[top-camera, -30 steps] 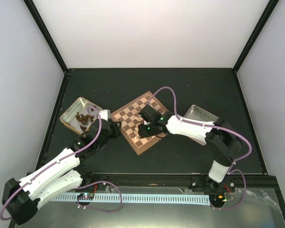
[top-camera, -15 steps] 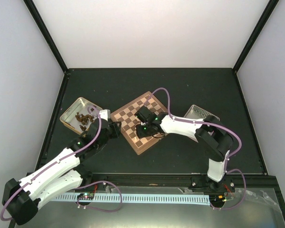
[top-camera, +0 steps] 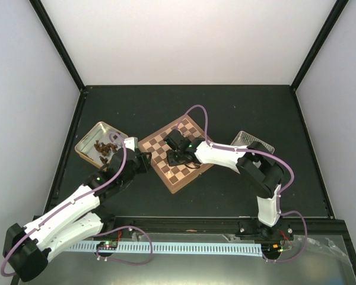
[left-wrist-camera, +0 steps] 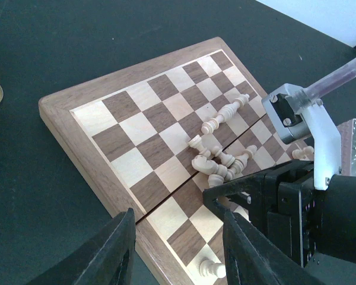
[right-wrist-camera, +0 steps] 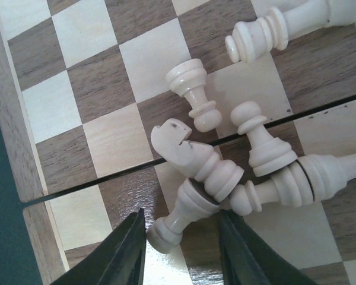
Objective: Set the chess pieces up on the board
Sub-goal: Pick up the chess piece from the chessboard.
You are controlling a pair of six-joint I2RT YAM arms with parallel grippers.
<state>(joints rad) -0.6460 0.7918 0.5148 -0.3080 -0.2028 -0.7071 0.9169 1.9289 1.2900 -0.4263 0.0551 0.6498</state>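
Right fingers (right-wrist-camera: 127, 255) spread astride toppled pawn (right-wrist-camera: 178, 219), wrist down over board (right-wrist-camera: 101, 83); left fingers (left-wrist-camera: 107, 255) spread, empty.

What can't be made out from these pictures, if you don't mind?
- Top view: the right arm hides the chess pieces.
- Right wrist view: the bottom edge cuts off the right claw; its grip on the fallen piece is unclear.
- Left wrist view: that arm covers part of the board.

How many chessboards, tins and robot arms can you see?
Chessboard: 1
Metal tins: 2
Robot arms: 2
Total: 5
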